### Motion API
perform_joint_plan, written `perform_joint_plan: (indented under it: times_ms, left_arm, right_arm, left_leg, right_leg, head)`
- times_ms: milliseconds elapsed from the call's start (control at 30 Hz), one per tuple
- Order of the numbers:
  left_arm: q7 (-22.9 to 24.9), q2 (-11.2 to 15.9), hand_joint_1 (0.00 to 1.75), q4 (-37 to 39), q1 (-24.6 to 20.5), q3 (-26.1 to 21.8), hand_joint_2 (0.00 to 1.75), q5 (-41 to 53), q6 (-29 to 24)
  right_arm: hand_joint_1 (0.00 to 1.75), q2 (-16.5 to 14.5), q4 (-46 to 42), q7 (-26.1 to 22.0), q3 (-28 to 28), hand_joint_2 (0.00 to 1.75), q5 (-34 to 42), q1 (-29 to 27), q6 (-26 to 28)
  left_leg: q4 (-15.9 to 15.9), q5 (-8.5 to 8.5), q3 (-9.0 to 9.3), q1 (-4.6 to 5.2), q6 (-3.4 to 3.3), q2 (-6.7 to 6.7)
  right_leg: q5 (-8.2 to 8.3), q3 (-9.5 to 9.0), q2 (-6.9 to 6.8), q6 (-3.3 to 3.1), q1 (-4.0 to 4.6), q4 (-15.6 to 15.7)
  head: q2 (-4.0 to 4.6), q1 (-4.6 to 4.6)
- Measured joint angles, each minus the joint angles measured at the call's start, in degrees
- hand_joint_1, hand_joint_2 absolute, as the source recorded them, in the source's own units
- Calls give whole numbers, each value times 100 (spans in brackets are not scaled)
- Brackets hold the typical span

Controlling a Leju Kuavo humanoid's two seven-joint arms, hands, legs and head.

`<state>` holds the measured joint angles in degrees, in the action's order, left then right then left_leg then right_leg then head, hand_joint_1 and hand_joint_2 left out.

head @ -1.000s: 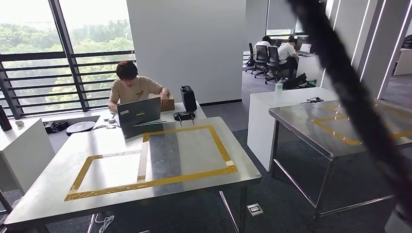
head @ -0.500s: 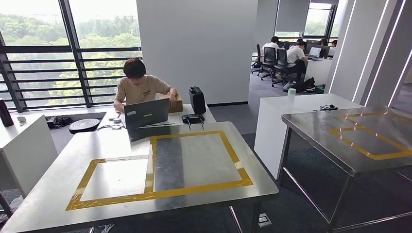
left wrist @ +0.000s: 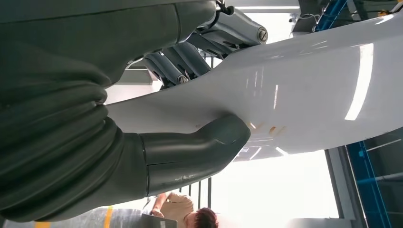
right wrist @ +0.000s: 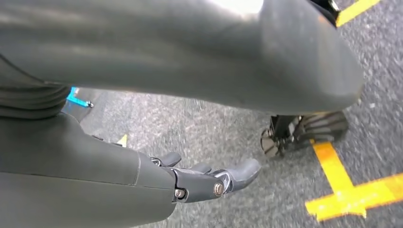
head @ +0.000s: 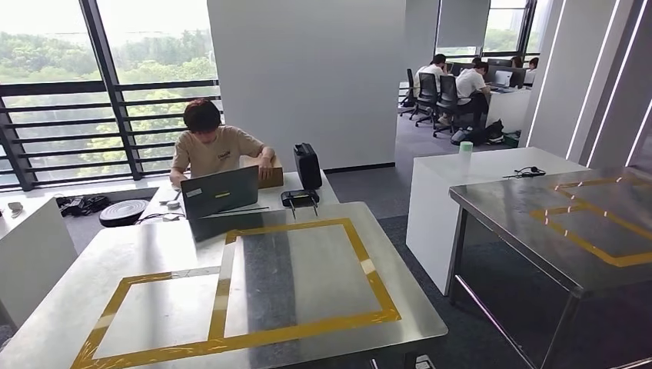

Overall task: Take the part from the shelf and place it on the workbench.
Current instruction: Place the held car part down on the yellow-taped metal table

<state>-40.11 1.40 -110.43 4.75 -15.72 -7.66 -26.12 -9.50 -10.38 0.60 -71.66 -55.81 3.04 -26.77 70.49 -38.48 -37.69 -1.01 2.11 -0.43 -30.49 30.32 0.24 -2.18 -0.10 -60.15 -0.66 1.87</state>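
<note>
Your view has swung and steadied: the taped desk [head: 254, 261] now sits square ahead. Your left hand [left wrist: 190, 118] grips the white part [left wrist: 304, 90], thumb pressed on it. Your right hand [right wrist: 209, 180] hangs empty, fingers probably loosely apart. Setting down comes next.

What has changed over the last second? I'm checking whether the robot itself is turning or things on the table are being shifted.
The head view itself has shifted between frames, so the camera moved, not the things. A dark blurred bar that crossed its right side a second ago is gone. The taped workbench, the laptop and the seated person stayed as they were. The left hand holds a white part.
</note>
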Motion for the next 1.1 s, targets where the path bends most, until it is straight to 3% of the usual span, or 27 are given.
perform_joint_plan:
  times_ms: [100, 133, 167, 233, 300, 367, 433, 467, 500, 567, 633, 667, 800, 900, 1000, 1100]
  left_arm:
    - [10, 31, 175, 101, 25, 1, 175, -21, -10]
    - [18, 39, 175, 131, 28, 3, 175, -33, -16]
    - [24, 44, 175, 150, 26, 4, 175, -44, -21]
    - [25, 52, 175, 163, 19, 7, 175, -57, -24]
    - [16, 58, 175, 172, 15, 7, 175, -58, -24]
    - [13, 58, 175, 181, 13, 7, 175, -58, -22]
    - [14, 58, 175, 194, 13, 7, 175, -58, -22]
    - [20, 58, 175, 203, 14, 7, 175, -62, -22]
    - [42, 58, 175, 209, 13, 7, 175, -78, -22]
    - [180, 64, 175, 239, 9, 7, 175, -196, 5]
    - [426, 93, 175, 301, 0, 7, 175, -437, 110]
    - [575, 122, 175, 353, -8, 7, 175, -575, 209]
    - [1036, 395, 175, 891, -308, 11, 175, -774, 617]
    - [1082, 818, 175, 1906, -1132, 37, 175, 55, 590]
    - [1183, 1369, 175, 3700, -2614, 265, 175, 1420, 437]
    - [1528, 1641, 175, 5732, -4184, 843, 175, 2775, 285]
  right_arm:
    - [0, -2, 0, 4, 2, 0, -18, -6, -1]
    - [0, -1, 0, 4, 3, 0, -22, 1, 0]
    - [0, -1, 0, 4, 3, 0, -26, 13, 1]
    - [0, 2, 0, 3, 4, 0, -31, 25, 2]
    - [0, 4, 0, 3, 5, 0, -36, 32, 2]
    - [0, 3, 0, 4, 6, 0, -38, 32, -7]
    - [0, 2, 0, 4, 6, 0, -40, 23, -18]
    - [0, 2, 0, 4, 6, 0, -41, 17, -18]
    - [0, 2, 0, 7, 6, 0, -41, 13, -16]
    - [0, 5, 0, 22, 6, 0, -43, 4, -11]
    - [0, 11, 0, 54, 6, 0, -50, 5, -11]
    - [0, 13, 0, 75, 6, 0, -55, 6, -12]
    - [0, 11, 0, 130, 5, 0, -70, 29, -11]
    - [0, 10, 0, 123, 8, 0, -126, 66, -3]
    - [0, 10, 0, 72, 26, 0, -204, 108, -1]
    - [0, 10, 0, 27, 61, 0, -257, 129, -1]
  left_leg:
    - [-766, 1094, -34, 15, -50, 49]
    - [-875, 1298, -33, 22, -87, 55]
    - [-900, 1322, -16, 27, -126, 52]
    - [-956, 1293, 86, 13, -209, 29]
    - [-1007, 1232, 208, 7, -282, 24]
    - [-1031, 1145, 310, 15, -325, 27]
    - [-1035, 1043, 423, 27, -331, 16]
    - [-1035, 987, 498, 33, -327, 10]
    - [-1035, 933, 578, 39, -320, 5]
    - [-1031, 828, 697, 53, -293, -3]
    - [-1023, 742, 750, 63, -234, -18]
    - [-1009, 716, 774, 71, -213, -23]
    - [-1104, 675, 870, 67, -305, 9]
    - [-1176, 693, 926, 66, -231, 0]
    - [-1213, 724, 949, 67, -175, -27]
    - [-1229, 738, 943, 69, -147, -26]
  right_leg:
    - [-219, -190, 20, 88, -4, -6]
    - [-260, -227, 25, 131, 3, -12]
    - [-269, -262, 31, 173, 13, -23]
    - [-203, -224, 23, 240, 14, -172]
    - [-208, 77, 16, 287, 4, -654]
    - [-457, 540, 11, 322, -1, -1256]
    - [-687, 872, 11, 334, -3, -1490]
    - [-638, 926, 11, 319, -1, -1376]
    - [-444, 907, 11, 293, 3, -1117]
    - [118, 789, 14, 203, 32, -464]
    - [397, 703, 22, 140, 70, -117]
    - [419, 667, 26, 141, 84, -72]
    - [457, 546, 24, 164, 95, -4]
    - [431, 531, 7, 118, 100, -3]
    - [432, 530, -19, 90, 100, -2]
    - [443, 522, -24, 64, 97, -2]
  head:
    - [1, 4]
    - [1, 5]
    - [1, 0]
    - [0, -7]
    - [0, -13]
    - [0, -15]
    - [0, -15]
    - [0, -16]
    - [0, -16]
    - [0, -14]
    - [0, -10]
    - [0, -7]
    - [-1, 0]
    - [0, 1]
    - [0, 1]
    - [0, 1]
